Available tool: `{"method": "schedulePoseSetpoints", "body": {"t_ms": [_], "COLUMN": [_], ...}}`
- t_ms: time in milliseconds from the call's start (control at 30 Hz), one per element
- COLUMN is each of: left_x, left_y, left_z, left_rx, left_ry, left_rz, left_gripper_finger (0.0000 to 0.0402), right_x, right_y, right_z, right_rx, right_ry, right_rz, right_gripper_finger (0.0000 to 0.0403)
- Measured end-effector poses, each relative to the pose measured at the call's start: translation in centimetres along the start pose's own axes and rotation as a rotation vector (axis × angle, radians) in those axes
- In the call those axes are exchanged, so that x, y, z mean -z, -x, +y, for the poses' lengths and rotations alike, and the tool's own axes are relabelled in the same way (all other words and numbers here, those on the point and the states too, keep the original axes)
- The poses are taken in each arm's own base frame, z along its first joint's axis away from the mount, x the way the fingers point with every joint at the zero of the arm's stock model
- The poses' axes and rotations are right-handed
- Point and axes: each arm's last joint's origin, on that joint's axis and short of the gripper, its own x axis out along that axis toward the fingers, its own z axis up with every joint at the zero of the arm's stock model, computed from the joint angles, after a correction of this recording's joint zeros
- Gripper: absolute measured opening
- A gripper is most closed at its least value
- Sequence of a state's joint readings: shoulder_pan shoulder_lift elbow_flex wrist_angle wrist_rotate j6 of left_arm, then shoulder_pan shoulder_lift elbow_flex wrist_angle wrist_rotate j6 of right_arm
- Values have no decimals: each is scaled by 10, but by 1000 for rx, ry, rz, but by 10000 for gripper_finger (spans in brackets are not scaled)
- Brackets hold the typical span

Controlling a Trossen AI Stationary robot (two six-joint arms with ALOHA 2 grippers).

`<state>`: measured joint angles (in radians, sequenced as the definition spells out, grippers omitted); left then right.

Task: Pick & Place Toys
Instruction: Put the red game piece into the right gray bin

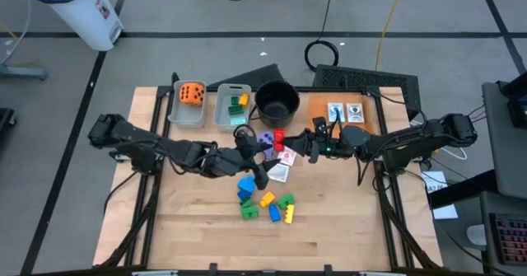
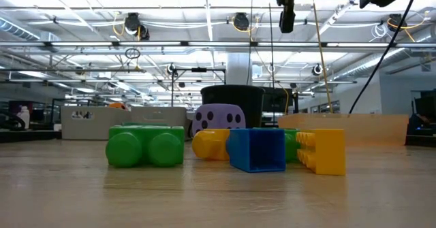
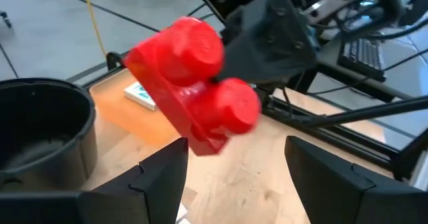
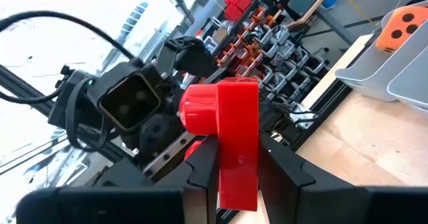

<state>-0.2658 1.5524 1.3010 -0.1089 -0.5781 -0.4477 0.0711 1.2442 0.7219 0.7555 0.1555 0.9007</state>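
A red two-stud block (image 3: 194,83) hangs above the table's middle (image 1: 278,137), with my right gripper (image 4: 234,167) shut on it. My left gripper (image 3: 234,177) faces it from the table's left and is open. Its fingers stand just short of the block, apart from it. Loose blue, yellow and green blocks (image 1: 265,203) lie on the table in front. A purple die (image 1: 266,138) and picture cards (image 1: 284,157) lie below the grippers. An orange die (image 1: 192,93) sits in the left grey bin. My right gripper pinches the red block's lower part (image 4: 235,174) between its two fingers, one on the studded side and one on the opposite face. The fingers reach in about level from the table's right. The block is lifted clear of the table, its studs turned sideways.
Two grey bins (image 1: 216,115) and a round black pot (image 1: 277,101) stand along the far edge; the second bin holds green and yellow blocks (image 1: 238,103). An orange board (image 1: 325,121) with two cards lies at the far right. The strip along the table's near edge is bare wood.
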Motion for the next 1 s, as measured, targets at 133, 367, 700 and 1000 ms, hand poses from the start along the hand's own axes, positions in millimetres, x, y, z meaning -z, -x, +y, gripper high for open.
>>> {"method": "schedulePoseSetpoints", "body": {"t_ms": [133,367,700,1000], "left_x": [-3,-9,-17,-19], "left_y": [-4,-13,-20,-21], "left_z": [6,18,27,28], "left_rx": [-17,33,169,194], "left_ry": [8,32,64,74], "left_rz": [-4,18,42,45], "left_gripper_finger": [257,257,257,245], "right_x": [0,0,0,0], "right_y": [0,0,0,0], "right_z": [0,1,2,3], "right_rx": [-1,-21,-37,-58], "right_ry": [-2,-2,2,5], "right_rz": [0,17,29,41], "right_gripper_finger": [69,70,69,71]}}
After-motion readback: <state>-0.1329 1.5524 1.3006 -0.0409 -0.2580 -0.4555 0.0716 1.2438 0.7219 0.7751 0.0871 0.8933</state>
